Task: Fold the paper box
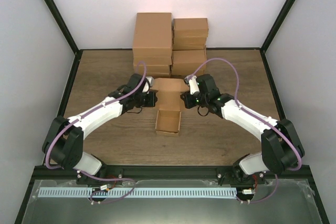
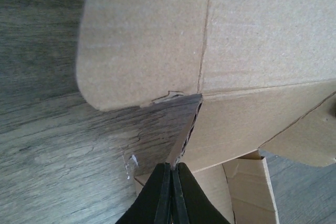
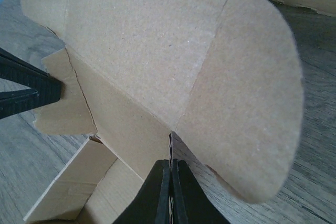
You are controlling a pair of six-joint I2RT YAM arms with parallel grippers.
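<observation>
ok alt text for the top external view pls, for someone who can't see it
Two white robot arms meet mid-table, the left claw and right claw each pinched shut on a side of the open lid of a tan paper box whose tray faces up. Stacks of brown cartons stand behind it on the wooden table.

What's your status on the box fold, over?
Left pincer and right pincer shut, tips at opposite sides of the lid. Tan-brown cardboard paper box open-topped, lid not closed. Stacked brown cartons close behind.
</observation>
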